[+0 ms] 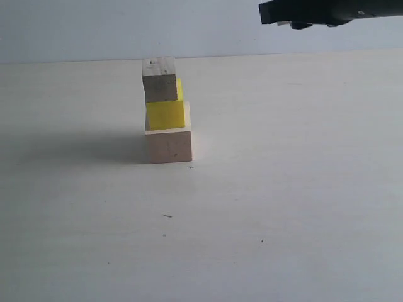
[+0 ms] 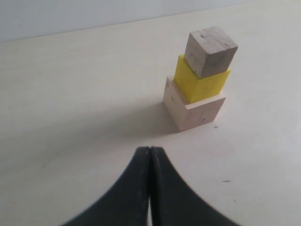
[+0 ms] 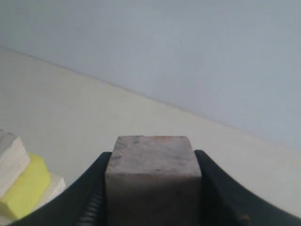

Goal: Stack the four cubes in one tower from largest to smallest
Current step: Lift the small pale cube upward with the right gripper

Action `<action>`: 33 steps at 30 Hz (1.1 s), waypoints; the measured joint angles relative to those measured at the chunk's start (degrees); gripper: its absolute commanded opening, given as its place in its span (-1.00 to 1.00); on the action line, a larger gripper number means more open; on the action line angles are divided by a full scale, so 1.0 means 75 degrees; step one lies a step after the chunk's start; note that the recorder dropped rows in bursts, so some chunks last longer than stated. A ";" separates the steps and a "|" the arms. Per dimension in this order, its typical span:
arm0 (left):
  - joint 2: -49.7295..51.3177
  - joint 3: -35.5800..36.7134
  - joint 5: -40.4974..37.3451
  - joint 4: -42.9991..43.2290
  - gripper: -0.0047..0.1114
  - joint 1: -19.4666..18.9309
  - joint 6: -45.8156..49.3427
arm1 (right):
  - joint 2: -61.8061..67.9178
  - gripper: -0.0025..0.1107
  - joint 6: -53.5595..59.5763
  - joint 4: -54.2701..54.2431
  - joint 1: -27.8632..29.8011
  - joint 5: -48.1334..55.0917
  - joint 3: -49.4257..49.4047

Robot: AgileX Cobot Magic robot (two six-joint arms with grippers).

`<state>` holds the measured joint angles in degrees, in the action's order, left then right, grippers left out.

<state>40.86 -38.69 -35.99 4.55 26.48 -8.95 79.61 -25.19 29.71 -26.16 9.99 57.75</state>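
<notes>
On the pale table stands the tower: a large pale wood cube point(image 1: 168, 145) point(image 2: 193, 109) at the bottom, the yellow cube point(image 1: 165, 114) point(image 2: 200, 83) on it, and a small pale wood cube point(image 1: 158, 79) point(image 2: 209, 51) on top, set askew. In the right wrist view the tower point(image 3: 21, 186) shows low at one edge. My right gripper point(image 3: 151, 188) is shut on the smallest wood cube point(image 3: 153, 176), held high; its arm point(image 1: 327, 11) shows at the exterior view's upper right. My left gripper point(image 2: 150, 149) is shut and empty, short of the tower.
The pale table point(image 1: 283, 207) stretches all round the tower, with small dark specks point(image 1: 167, 216) in front of it. A light grey wall point(image 1: 75, 28) rises behind the table's far edge.
</notes>
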 measured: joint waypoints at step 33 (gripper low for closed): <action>0.0000 0.0000 -0.0189 -0.0094 -0.92 0.0000 -0.0001 | 0.2416 -0.96 -0.1089 0.2880 0.1398 -0.5889 0.0273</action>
<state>40.86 -38.69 -37.42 3.84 26.48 -8.95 97.73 -33.35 51.31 -15.68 -34.18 59.79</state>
